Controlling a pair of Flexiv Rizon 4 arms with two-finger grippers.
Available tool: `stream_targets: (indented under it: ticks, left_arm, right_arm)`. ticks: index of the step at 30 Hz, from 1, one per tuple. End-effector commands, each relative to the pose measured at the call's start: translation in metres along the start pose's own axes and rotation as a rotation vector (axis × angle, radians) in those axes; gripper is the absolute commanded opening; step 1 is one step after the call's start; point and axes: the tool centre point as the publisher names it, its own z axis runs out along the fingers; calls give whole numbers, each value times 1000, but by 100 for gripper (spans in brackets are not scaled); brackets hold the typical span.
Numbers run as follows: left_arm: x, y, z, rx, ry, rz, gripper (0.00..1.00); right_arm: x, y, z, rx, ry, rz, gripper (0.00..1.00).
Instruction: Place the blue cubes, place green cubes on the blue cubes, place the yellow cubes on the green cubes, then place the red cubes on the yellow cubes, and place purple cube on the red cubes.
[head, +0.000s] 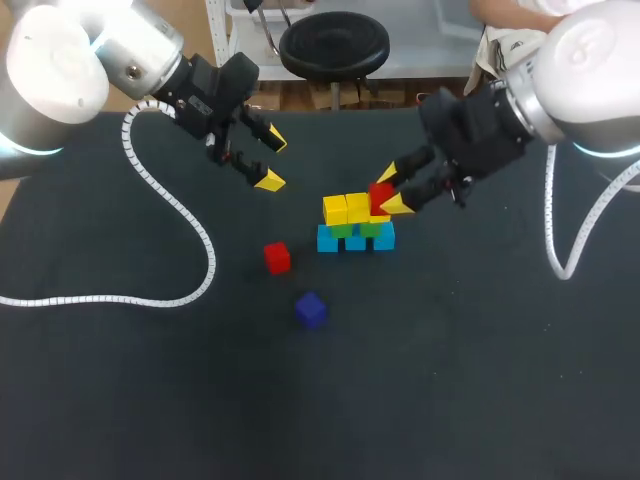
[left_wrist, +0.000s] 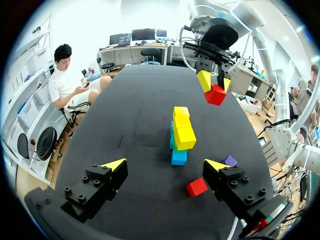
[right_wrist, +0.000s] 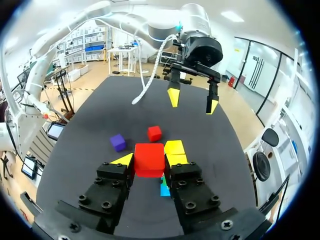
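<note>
A stack stands mid-table: blue cubes (head: 355, 241) at the bottom, green cubes (head: 344, 230) on them, yellow cubes (head: 347, 208) on top. My right gripper (head: 392, 192) is shut on a red cube (head: 379, 194), held just at the stack's right upper edge; the right wrist view shows this red cube (right_wrist: 149, 159) between the fingers, above the yellow cubes (right_wrist: 175, 149). A second red cube (head: 277, 257) and a purple cube (head: 311, 310) lie loose in front of the stack. My left gripper (head: 272, 162) hangs open and empty, back left of the stack.
A white coiled cable (head: 180, 212) trails from my left arm over the table's left half. In the left wrist view the loose red cube (left_wrist: 196, 187) and purple cube (left_wrist: 230, 161) lie near my left gripper's (left_wrist: 165, 165) one finger.
</note>
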Motion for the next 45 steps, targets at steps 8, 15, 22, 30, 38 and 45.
stream_targets:
  ticks: [8, 15, 22, 30, 38, 45]
  left_arm:
    - [-1, 2, 0, 5, 4, -1, 100]
    - [-1, 2, 0, 5, 4, -1, 100]
    - [-1, 2, 0, 5, 4, -1, 100]
    - [-1, 2, 0, 5, 4, -1, 100]
    - [-1, 2, 0, 5, 4, -1, 100]
    - [-1, 2, 0, 5, 4, -1, 100]
  right_arm:
    - [8, -7, 12, -23, 19, 39, 0]
    - [8, -10, 13, -17, 27, 39, 0]
    - [14, -13, 16, -20, 35, 56, 0]
    - [15, -14, 19, -28, 34, 60, 0]
    - [17, -17, 21, -31, 41, 60, 0]
    - [17, -21, 21, -28, 42, 57, 0]
